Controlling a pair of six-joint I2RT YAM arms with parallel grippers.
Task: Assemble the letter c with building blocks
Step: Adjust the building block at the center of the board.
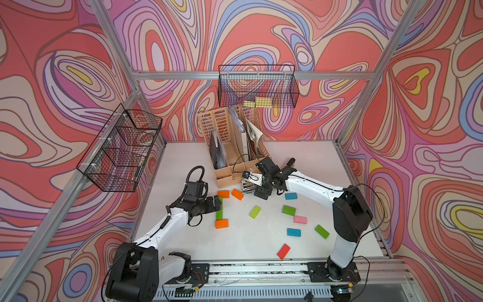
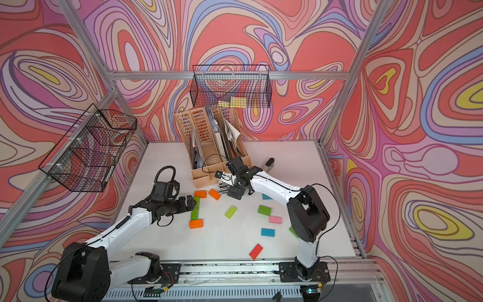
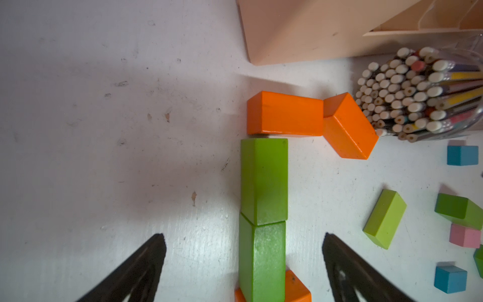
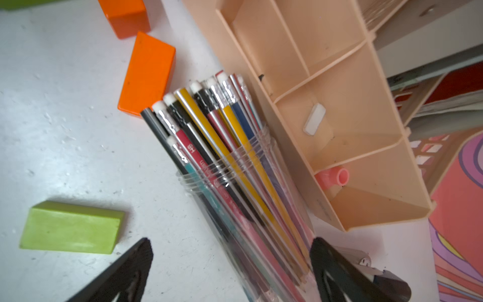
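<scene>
On the table point(image 1: 300, 162), left gripper point(image 3: 243, 235) stands spread astride the green blocks point(image 3: 264, 180) without contact; right gripper point(image 4: 230, 239) spread near the pencil jar point(image 4: 248, 196). Green blocks lie end to end, long axis front-to-back; an orange block point(image 3: 285, 113) lies crosswise at each end

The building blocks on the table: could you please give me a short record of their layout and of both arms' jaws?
Column: two green blocks, end to end
Far end: flat orange block, a tilted orange block touching its corner
Near end: third orange block
Loose blocks: seven, scattered toward the right arm
Left gripper: jaws open, astride the column
Right gripper: jaws open, pencil jar between them
</scene>
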